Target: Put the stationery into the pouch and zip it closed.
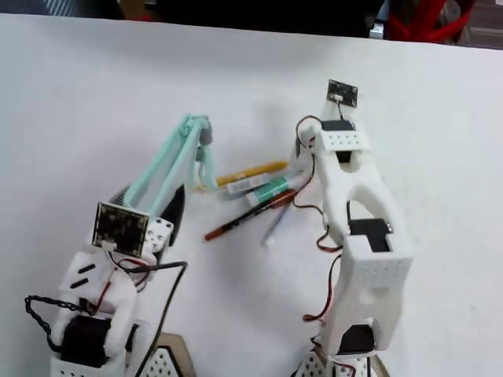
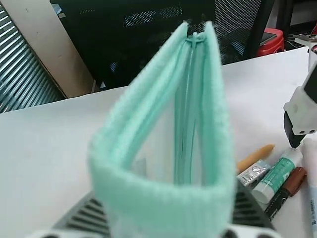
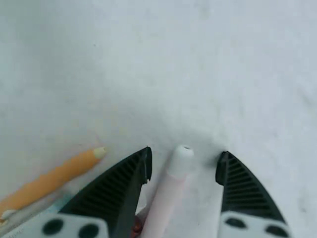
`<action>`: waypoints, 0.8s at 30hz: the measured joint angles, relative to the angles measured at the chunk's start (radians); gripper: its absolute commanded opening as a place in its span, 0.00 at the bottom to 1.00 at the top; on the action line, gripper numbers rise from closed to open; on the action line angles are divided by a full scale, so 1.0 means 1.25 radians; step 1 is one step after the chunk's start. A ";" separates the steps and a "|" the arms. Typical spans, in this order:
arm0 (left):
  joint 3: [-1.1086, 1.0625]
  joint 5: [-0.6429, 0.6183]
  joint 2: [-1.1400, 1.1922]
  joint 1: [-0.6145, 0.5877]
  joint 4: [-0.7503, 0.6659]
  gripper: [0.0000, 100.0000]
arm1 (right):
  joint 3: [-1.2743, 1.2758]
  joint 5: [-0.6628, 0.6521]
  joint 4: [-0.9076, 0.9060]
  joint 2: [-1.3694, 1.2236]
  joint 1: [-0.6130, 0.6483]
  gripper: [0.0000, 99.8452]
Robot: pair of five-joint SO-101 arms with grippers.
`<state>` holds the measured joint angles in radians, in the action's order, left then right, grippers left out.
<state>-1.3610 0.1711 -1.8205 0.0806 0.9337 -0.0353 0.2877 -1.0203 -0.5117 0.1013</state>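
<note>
Looks like an office or a small lab room to me. My rig sits on a plain white table [image 1: 94, 94]. Past its far edge I get a black mesh office chair [image 2: 237, 25], some grey slatted blinds or a shutter [image 2: 20, 74] and a beige wall panel [image 2: 49, 44]. The two white printed-plastic arms [image 1: 361, 236] with loose red and black wires say robotics bench, not somebody's home.

Mint pouch [image 1: 167, 166] gapes unzipped, pens [image 1: 237, 223] and glue stick [image 1: 271, 188] beside it.
</note>
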 measured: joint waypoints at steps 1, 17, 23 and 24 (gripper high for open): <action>0.000 0.000 0.000 0.000 0.000 0.20 | -0.018 0.000 -0.016 -0.011 -0.001 0.17; -0.020 0.000 0.004 0.000 0.000 0.20 | -0.104 0.000 -0.099 -0.064 -0.009 0.06; -0.020 0.000 0.004 0.000 0.000 0.20 | -0.104 0.000 -0.099 -0.064 -0.009 0.02; -0.020 0.000 0.004 0.000 0.000 0.20 | -0.104 0.000 -0.099 -0.064 -0.009 0.02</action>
<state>-1.3855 0.1711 -1.8159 0.0806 0.9337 -0.1657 0.2877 -1.1446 -0.5915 0.0905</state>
